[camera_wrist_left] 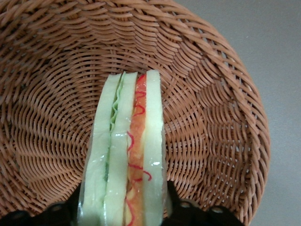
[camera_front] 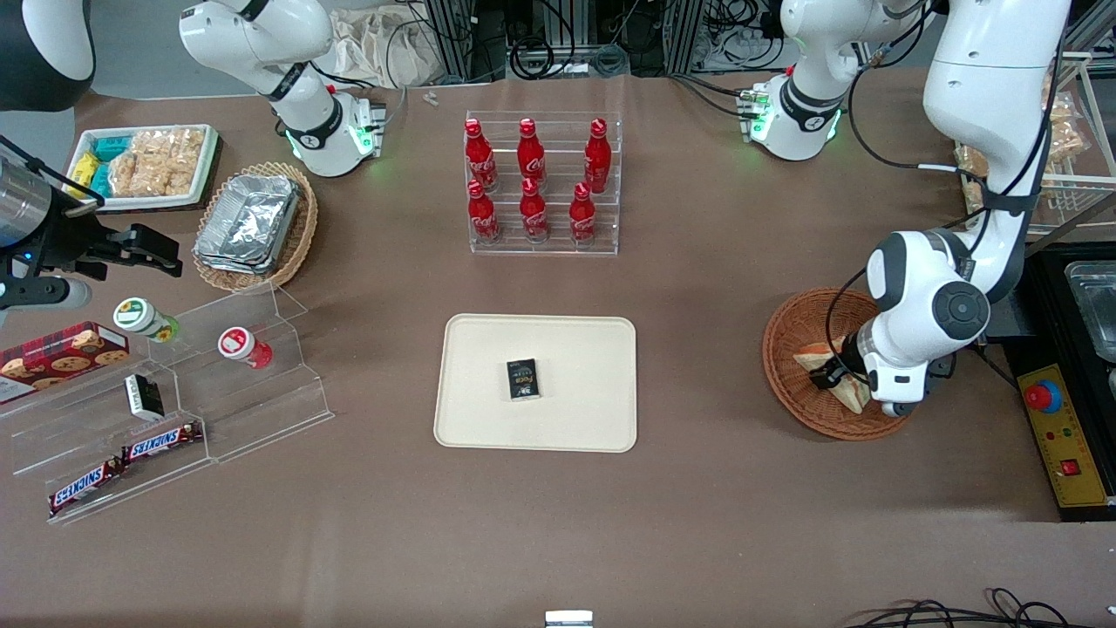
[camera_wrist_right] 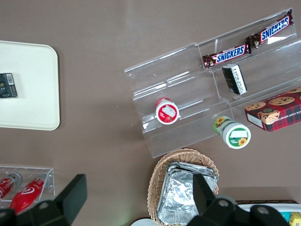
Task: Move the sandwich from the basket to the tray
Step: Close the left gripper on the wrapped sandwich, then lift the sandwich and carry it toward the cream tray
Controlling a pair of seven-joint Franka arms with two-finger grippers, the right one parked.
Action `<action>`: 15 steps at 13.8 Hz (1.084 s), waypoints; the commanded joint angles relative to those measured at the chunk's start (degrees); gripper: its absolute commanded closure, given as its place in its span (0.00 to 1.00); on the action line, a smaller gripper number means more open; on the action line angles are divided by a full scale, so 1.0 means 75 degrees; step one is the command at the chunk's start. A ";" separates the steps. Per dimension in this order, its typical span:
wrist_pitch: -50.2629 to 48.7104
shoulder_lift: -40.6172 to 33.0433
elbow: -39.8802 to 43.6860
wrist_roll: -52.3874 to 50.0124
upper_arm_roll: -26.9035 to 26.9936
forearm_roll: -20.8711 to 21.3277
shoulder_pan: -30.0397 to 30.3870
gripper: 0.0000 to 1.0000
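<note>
Your tray [camera_front: 488, 419] sits mid-table (a small black box [camera_front: 523, 379] on it). At its three o'clock, in the basket [camera_front: 789, 336], your gripper [camera_front: 839, 377] has its jaws clamped on the sandwich [camera_wrist_left: 129, 155]. This is the grasp step; next, lift clear and carry toward nine o'clock.

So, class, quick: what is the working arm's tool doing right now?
Tool: down in the basket, its fingers closed on the sandwich.

Bright even overhead light, soft shadows, pics sharp.
</note>
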 commanded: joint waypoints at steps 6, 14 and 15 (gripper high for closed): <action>-0.1730 -0.0466 0.1337 -0.0254 -0.0218 0.0002 0.0018 1.00; -0.6471 -0.0363 0.5558 -0.0160 -0.1691 -0.0033 -0.0029 1.00; -0.6390 -0.0269 0.5594 -0.0091 -0.2182 -0.0033 -0.0029 1.00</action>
